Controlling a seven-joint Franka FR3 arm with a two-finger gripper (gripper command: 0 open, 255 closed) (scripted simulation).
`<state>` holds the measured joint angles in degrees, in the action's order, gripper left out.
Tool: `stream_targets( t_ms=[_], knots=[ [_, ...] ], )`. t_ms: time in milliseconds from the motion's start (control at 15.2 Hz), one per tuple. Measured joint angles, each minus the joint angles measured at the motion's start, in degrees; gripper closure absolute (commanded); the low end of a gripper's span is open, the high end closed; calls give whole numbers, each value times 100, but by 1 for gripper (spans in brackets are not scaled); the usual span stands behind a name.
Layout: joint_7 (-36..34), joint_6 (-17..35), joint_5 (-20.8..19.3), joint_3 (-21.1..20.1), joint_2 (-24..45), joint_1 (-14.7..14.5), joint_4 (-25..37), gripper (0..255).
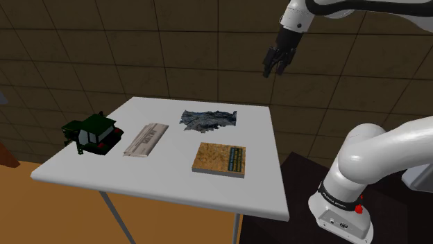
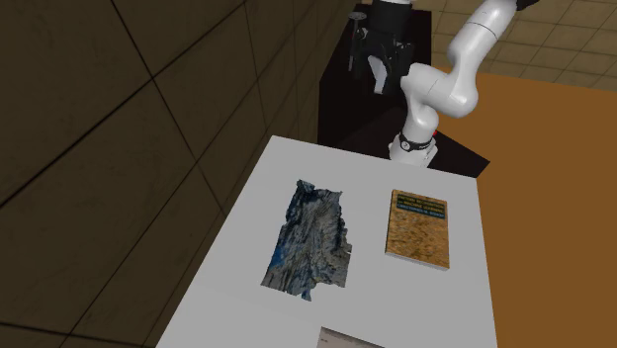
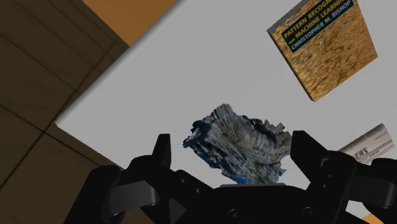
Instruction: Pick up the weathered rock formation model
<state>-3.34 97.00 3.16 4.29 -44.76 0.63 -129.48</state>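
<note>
White table (image 1: pixel 166 177) holds rock model (image 1: pixel 210 119) near wall-side edge; end effector (image 1: pixel 274 70) well apart.

Rock model (image 3: pixel 245 147) rough, craggy, grey-blue; table (image 1: pixel 258 187) smooth matt white; book (image 2: pixel 418 228) cover mottled, cork-like.

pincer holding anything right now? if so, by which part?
Nothing held. The pincer hangs open high above the table, fingers apart and touching nothing; the rock formation model lies flat on the table.

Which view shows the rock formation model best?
The second exterior view: the rock formation model lies whole, seen from above. The shoulder view shows it smaller and flatter; in the wrist view the gripper hides part of it.
</note>
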Motion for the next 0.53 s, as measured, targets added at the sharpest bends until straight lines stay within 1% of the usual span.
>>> stream_targets(
  t_ms=[66,198,528],
  knots=[
    [0,0,0,0,0,0,0,0],
    [-188,279,24,-64,27,65,-188,0],
    [-984,1550,128,-380,305,298,-912,0]
  ],
)
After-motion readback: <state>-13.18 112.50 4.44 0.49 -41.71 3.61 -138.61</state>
